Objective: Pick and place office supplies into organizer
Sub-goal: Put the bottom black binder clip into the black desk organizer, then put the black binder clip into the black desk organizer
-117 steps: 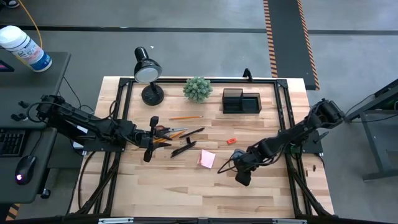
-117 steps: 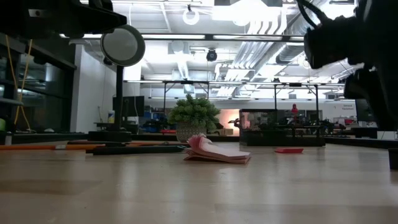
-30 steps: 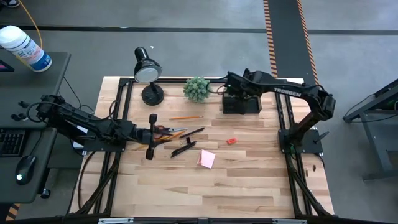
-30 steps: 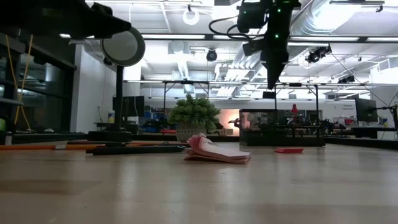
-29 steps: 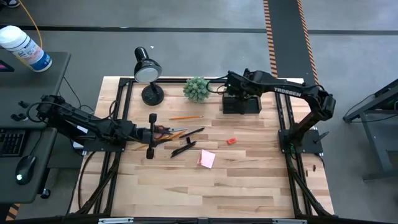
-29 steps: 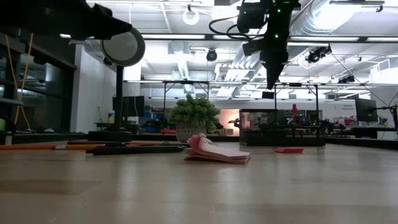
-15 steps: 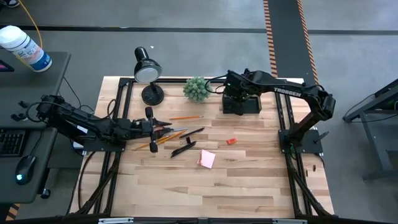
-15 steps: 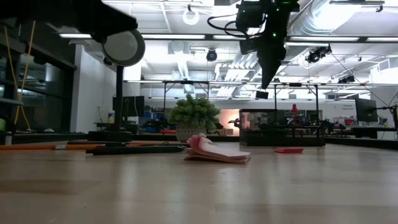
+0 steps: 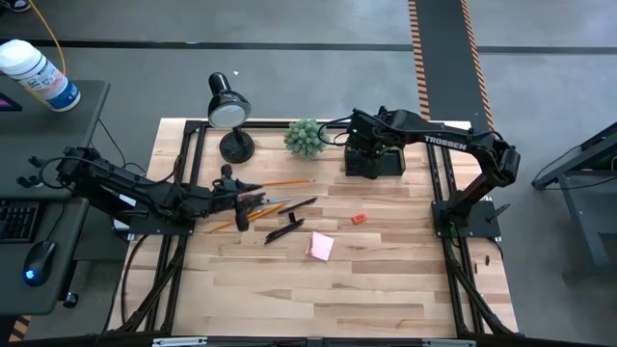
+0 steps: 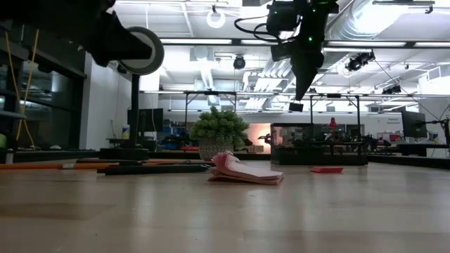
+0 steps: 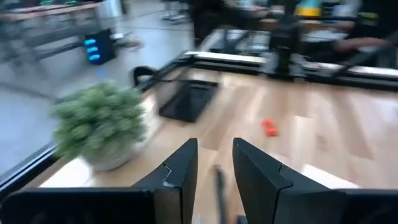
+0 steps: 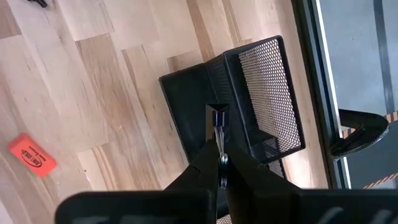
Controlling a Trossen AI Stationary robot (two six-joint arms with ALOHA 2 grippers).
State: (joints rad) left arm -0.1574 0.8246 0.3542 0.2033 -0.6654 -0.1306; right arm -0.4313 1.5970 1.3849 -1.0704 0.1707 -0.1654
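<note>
Overhead, right hand (image 12: 217, 140) above organizer (image 12: 249, 93)

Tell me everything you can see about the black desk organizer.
The organizer is a small black box of fine wire mesh with a taller cup section and a lower tray part. It stands upright near the table's far edge, to the right of the green plant ball. The right tool hangs above it, pinching a tiny black piece. Nothing visibly touches the organizer.

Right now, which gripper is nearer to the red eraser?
Right. The right gripper is above the organizer, just behind the red eraser; the left gripper is farther off, over the scissors.
</note>
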